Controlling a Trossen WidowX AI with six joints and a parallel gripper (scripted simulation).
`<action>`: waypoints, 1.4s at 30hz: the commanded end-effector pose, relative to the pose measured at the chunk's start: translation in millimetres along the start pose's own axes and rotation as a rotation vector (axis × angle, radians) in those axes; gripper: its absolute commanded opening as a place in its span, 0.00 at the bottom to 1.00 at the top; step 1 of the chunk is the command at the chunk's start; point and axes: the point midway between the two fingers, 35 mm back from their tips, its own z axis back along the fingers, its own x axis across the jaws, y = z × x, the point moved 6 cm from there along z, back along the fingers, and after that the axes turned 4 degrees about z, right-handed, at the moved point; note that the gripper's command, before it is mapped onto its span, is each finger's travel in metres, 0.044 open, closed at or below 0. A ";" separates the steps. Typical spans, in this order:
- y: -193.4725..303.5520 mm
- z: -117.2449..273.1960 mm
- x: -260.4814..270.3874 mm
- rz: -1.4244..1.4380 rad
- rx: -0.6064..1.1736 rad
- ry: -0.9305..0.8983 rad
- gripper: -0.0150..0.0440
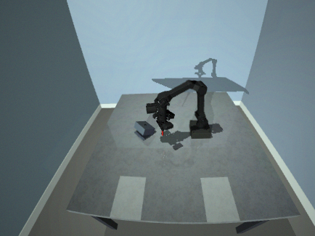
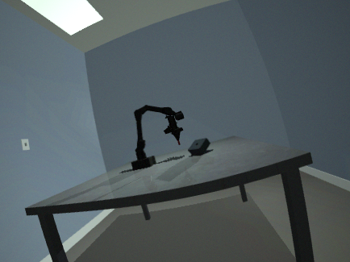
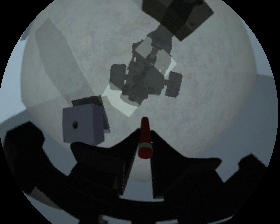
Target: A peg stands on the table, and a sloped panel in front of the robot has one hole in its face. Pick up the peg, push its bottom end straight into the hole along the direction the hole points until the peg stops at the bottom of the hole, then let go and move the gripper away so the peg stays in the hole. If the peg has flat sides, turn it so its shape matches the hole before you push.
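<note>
A red peg (image 1: 162,133) (image 2: 179,143) (image 3: 145,137) is between the fingers of my gripper (image 1: 162,129) (image 2: 177,140) (image 3: 145,131). The gripper is shut on the peg and holds it above the table, its free end pointing down and out from the fingertips. In the wrist view the peg looks round, with a paler band near its close end. The blue-grey sloped panel block (image 1: 144,128) (image 2: 199,147) (image 3: 91,131) stands beside the peg, apart from it. Its one dark hole (image 1: 145,124) (image 2: 197,144) (image 3: 75,125) shows in the face. The peg is outside the hole.
The grey table (image 1: 174,190) (image 2: 226,171) carries the panel block and the arm's base (image 1: 200,129) (image 2: 143,162) (image 3: 181,19). The base stands on the opposite side of the gripper from the block. The arm's shadow falls on the table under the gripper.
</note>
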 end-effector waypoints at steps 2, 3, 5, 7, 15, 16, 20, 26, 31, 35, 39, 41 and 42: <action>2.1 1.6 8.6 -0.012 0.017 0.011 0.25; 2.2 2.0 10.1 -0.014 0.020 0.012 0.25; 2.4 2.8 13.0 -0.019 0.026 0.014 0.25; 2.5 3.7 15.9 -0.024 0.032 0.017 0.25; 2.7 7.1 27.8 -0.044 0.055 0.026 0.25; 2.7 7.6 29.2 -0.047 0.058 0.027 0.25; 2.6 9.4 35.2 -0.056 0.070 0.031 0.25; 2.2 12.1 44.3 -0.071 0.089 0.037 0.25; 1.6 14.5 51.8 -0.083 0.105 0.042 0.25; 0.9 16.4 57.9 -0.092 0.117 0.045 0.25; 0.2 18.4 64.1 -0.101 0.130 0.047 0.25; -0.2 19.3 67.1 -0.106 0.137 0.049 0.25; -0.5 19.8 68.7 -0.108 0.140 0.049 0.25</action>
